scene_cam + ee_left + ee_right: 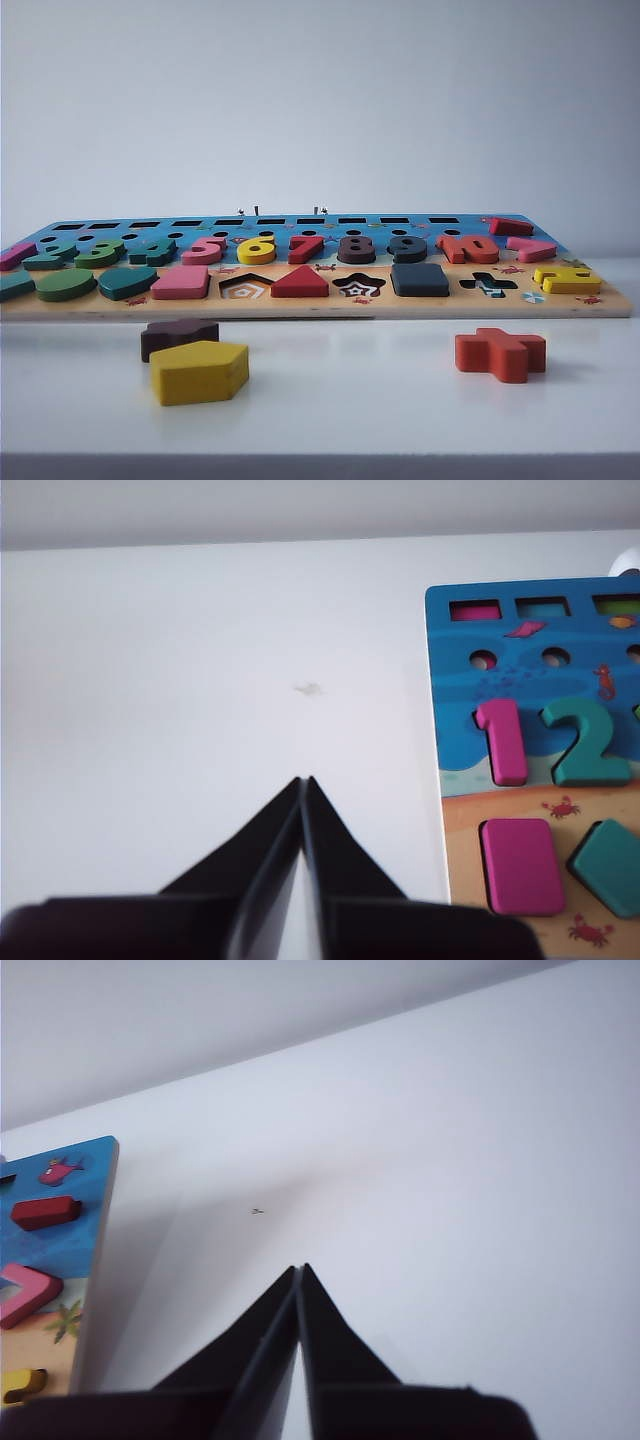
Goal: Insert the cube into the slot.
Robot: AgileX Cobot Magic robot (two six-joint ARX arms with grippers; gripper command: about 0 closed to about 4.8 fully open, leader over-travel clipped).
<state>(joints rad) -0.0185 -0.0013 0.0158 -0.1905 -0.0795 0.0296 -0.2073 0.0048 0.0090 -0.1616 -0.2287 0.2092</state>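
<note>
The cube [420, 280] sits flat in the front row of the board [310, 308], between the star cut-out [358, 285] at its 9 o'clock and the cross cut-out [488, 285] at its 3 o'clock in the exterior view. No checkerboard floor shows around it, so it appears already seated in the slot; being square, it has no long axis to align. Neither arm shows in the exterior view. The left gripper [304, 780] has its fingers pressed together, holding nothing, and hangs over bare table [200, 680] just beside the board's short edge near the pink "1" [500, 742]. The right gripper [300, 1268] likewise has its fingers closed and empty, over bare table off the opposite short edge, near the red block [45, 1212]. The cube appears in neither wrist view. Judged from its place right of the board's middle, the right arm is the nearer, and the cube lies inward across the board from those fingers, well apart. Judgement: the insertion looks complete, and no further grasp seems required.
</note>
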